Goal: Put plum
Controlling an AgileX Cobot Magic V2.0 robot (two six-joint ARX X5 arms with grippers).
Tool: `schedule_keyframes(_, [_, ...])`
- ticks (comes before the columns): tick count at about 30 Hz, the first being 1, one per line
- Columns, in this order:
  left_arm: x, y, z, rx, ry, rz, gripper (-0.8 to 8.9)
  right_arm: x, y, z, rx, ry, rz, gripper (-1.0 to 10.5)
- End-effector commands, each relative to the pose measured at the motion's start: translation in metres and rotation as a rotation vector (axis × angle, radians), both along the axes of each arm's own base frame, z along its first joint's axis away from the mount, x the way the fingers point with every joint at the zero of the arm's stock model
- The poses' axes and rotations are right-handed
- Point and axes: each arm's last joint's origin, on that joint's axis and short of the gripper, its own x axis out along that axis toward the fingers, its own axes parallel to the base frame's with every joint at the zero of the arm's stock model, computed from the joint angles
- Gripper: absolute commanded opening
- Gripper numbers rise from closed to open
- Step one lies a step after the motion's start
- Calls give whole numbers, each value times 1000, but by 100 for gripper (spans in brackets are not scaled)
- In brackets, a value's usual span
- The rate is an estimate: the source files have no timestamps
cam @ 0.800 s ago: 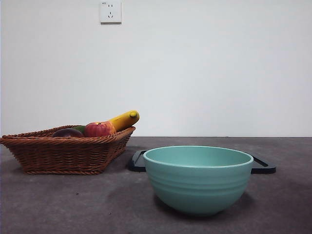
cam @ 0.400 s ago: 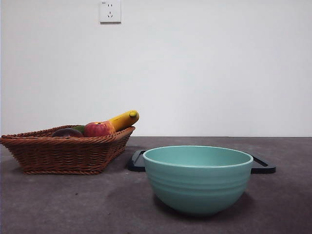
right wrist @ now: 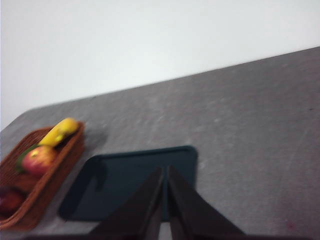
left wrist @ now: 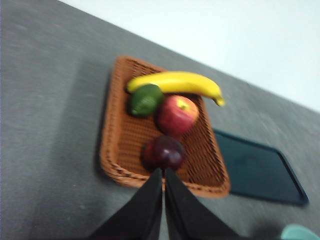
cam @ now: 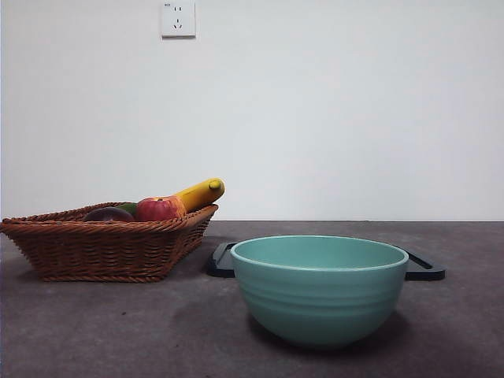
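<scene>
The plum [left wrist: 164, 152] is dark maroon and lies in the wicker basket [left wrist: 120, 145], on the side nearest my left gripper [left wrist: 163, 172]. That gripper is shut and is held high, well back from the basket and the plum. In the front view only the plum's top [cam: 109, 214] shows over the basket [cam: 102, 250]. My right gripper [right wrist: 165, 172] is shut and is held high, well back from the dark tray [right wrist: 130, 180]; the plum [right wrist: 9, 199] sits at that view's edge. Neither arm shows in the front view.
A red-yellow apple [left wrist: 176, 114], a green fruit [left wrist: 145, 100] and a banana [left wrist: 175, 82] share the basket. A dark tray [left wrist: 257, 170] lies beside it. A teal bowl [cam: 320, 288] stands in front of the tray [cam: 425, 268].
</scene>
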Motion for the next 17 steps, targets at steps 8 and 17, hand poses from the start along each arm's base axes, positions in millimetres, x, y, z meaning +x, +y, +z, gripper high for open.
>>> schedule_keyframes(8, [26,-5,54,156,122,-260,9,24,4,59,-78,175,210,5])
schedule_keyframes(17, [48,-16,84,233,286,-498,9,39,22,80,-133,356,462,5])
